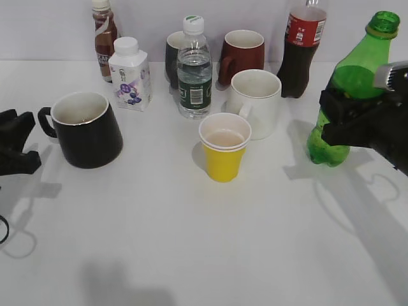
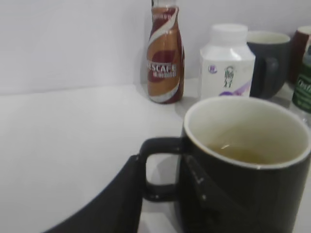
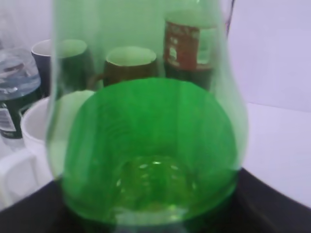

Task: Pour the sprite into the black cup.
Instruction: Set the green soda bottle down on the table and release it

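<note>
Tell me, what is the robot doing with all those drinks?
The right gripper has its jaws around the green sprite bottle, which is open and upright. The left gripper sits by the handle of the black cup, which has a little liquid in it. It looks ready to let go of the sprite bottle.

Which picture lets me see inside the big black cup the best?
The left wrist view: the black cup fills the frame, showing its white inside, a little pale liquid at the bottom, and the handle. The exterior view shows the whole cup from farther away, at table left. The right wrist view doesn't show it, only the green bottle close up.
</note>
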{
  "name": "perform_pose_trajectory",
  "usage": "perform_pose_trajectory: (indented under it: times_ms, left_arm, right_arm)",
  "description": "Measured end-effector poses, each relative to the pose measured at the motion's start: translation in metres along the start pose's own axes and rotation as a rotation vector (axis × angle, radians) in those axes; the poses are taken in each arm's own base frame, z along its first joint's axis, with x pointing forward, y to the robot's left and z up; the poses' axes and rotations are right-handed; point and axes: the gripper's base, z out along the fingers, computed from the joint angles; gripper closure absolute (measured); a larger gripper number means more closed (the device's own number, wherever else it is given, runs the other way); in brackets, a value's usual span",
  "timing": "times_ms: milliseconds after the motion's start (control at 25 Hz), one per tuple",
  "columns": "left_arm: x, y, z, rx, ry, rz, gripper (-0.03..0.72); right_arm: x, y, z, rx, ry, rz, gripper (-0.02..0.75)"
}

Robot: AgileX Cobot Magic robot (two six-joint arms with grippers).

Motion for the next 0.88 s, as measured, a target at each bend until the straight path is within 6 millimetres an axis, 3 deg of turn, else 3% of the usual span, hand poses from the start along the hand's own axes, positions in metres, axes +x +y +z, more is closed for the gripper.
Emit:
perform_pose_trajectory:
  times_ms: [320, 480, 600, 760, 880]
  left_arm:
    - [-0.012, -0.002, -0.004, 0.025, -0.058, 0.009, 0.476]
    - [-0.012, -0.003, -0.005, 0.036, -0.051, 0.013, 0.476]
    - [-0.015, -0.003, -0.007, 0.037, -0.042, 0.014, 0.476]
    - [-0.025, -0.003, -0.013, 0.037, -0.052, 0.016, 0.475]
    - [-0.040, -0.003, -0.019, 0.035, -0.045, 0.018, 0.475]
  right_arm:
    - [0.006, -0.001, -0.006, 0.005, -0.010, -0.002, 0.320]
    - [0.006, -0.001, -0.005, 0.006, -0.014, -0.003, 0.120]
    - [0.001, -0.001, -0.004, 0.006, -0.028, -0.002, 0.088]
    - [-0.016, -0.001, 0.000, 0.004, -0.038, 0.002, 0.087]
    - [-0.047, -0.001, 0.003, -0.002, -0.042, 0.007, 0.087]
